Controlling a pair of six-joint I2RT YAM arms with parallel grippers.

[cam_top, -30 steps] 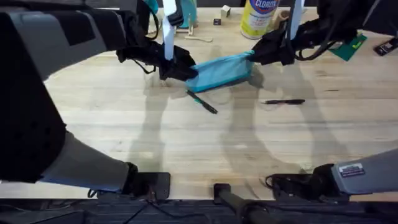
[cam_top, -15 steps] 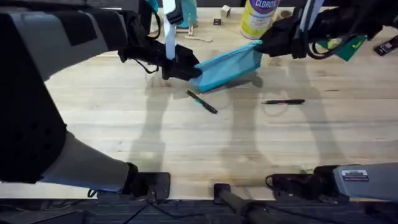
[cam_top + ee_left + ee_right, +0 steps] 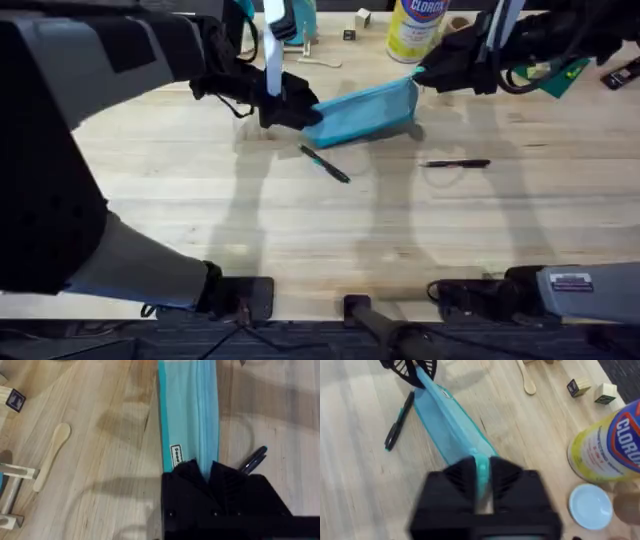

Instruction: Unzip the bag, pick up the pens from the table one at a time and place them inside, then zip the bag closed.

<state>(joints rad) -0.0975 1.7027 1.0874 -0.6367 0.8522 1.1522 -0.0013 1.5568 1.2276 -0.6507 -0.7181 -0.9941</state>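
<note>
Bag (image 3: 365, 108) stretched taut btwn both grippers so zipper can run. Left gripper (image 3: 290, 108) fingers pinch one end; right gripper (image 3: 432, 75) fingers clamp the other.

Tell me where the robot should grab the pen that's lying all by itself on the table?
Probably around the middle of the pen, coming straight down from above. It lies flat on the table, roughly crosswise, with bare wood on both long sides, so the fingers could straddle its thin barrel from front and back. The right gripper is nearest, but it is clamped on the bag.
</note>
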